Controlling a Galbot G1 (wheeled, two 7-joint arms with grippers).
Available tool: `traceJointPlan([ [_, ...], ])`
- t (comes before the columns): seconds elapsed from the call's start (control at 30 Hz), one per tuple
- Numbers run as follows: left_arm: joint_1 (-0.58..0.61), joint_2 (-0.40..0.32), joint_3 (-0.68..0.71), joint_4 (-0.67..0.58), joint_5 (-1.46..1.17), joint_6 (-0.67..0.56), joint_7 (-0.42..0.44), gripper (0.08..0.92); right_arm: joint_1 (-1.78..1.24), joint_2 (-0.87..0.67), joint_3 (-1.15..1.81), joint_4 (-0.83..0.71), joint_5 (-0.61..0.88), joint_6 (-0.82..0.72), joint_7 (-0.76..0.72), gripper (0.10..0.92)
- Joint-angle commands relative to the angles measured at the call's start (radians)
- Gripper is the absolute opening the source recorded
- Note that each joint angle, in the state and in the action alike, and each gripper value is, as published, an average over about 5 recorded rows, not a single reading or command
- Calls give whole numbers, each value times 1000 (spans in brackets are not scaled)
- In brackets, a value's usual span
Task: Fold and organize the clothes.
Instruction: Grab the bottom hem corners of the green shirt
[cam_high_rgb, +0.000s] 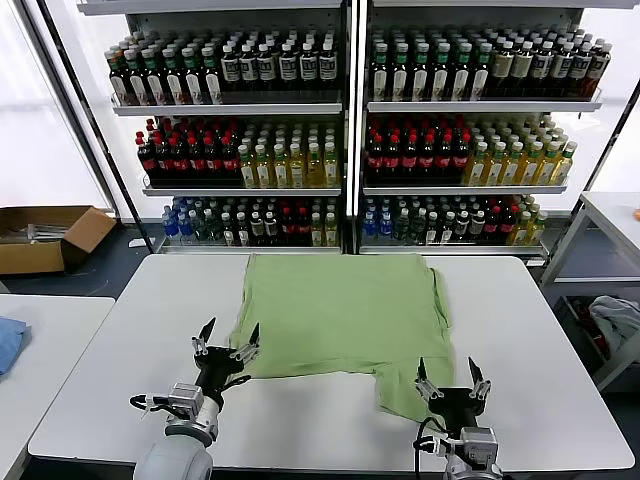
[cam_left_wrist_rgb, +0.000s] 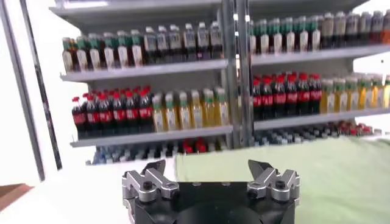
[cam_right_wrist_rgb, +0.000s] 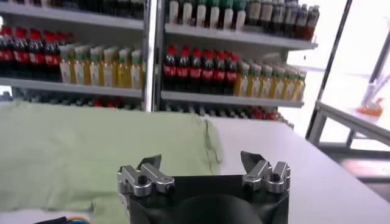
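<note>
A light green shirt (cam_high_rgb: 345, 320) lies spread on the white table (cam_high_rgb: 540, 350), plain side up, its near part trailing toward the front right. My left gripper (cam_high_rgb: 228, 335) hovers open at the shirt's near left corner, nothing between its fingers. At the shirt's near right end my right gripper (cam_high_rgb: 450, 373) also stands open and empty. In the left wrist view the gripper (cam_left_wrist_rgb: 208, 167) points at the shirt (cam_left_wrist_rgb: 304, 176). The right wrist view has its gripper (cam_right_wrist_rgb: 201, 163) aimed across the green cloth (cam_right_wrist_rgb: 85, 152) and its right edge.
Shelves of bottled drinks (cam_high_rgb: 350, 130) stand behind the table. A cardboard box (cam_high_rgb: 45, 235) lies on the floor at the far left. A second table (cam_high_rgb: 40, 340) with blue cloth (cam_high_rgb: 8, 340) is at the left; a white rack (cam_high_rgb: 610, 230) stands at the right.
</note>
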Motion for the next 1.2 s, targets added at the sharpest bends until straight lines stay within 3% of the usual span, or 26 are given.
traceJointPlan([
  [0.03,19,55,1,30,-45,114,-12,823,-27,2,-1,-8,45,-18,32,823],
  [0.4,19,90,-10,55,-55,118,-10,823,-24,18,-22,-31,53,-12,38,823],
  [1.07,27,75,11,92,-59,105,-6,823,-16,60,-34,-98,128,-23,64,821],
  [1.2,34,77,13,91,-56,105,-4,821,-20,67,-41,-110,137,-13,62,750],
])
